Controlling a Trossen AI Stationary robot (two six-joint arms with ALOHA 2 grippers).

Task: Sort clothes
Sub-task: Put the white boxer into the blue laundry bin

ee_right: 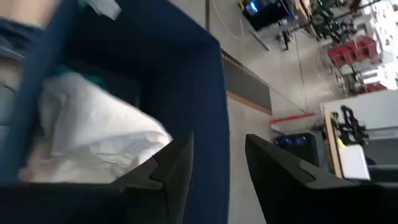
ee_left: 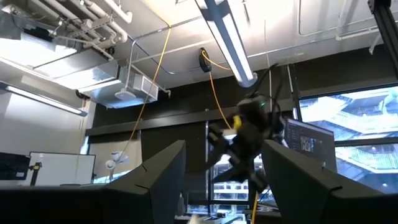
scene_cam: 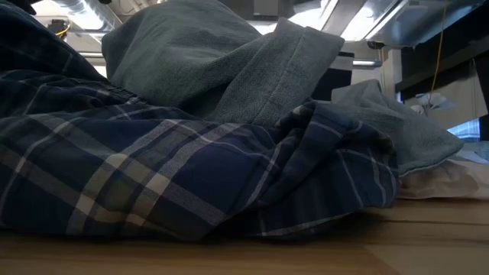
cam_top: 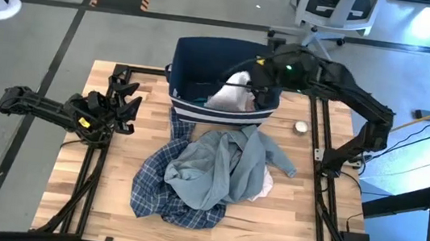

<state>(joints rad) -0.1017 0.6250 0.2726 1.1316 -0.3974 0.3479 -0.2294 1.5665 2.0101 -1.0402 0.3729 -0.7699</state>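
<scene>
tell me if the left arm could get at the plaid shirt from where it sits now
Probably yes: the left gripper waits open at the table's left edge, and the plaid shirt spreads out uncovered on that side; the grey-blue garment covers only its right part.

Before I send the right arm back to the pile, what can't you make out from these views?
- Low view: plaid shirt and grey-blue garment fill the picture; bin and both arms hidden.
- High view: right gripper over the bin hides part of the white piece.
- Pink pieces: mostly buried under the pile.
</scene>
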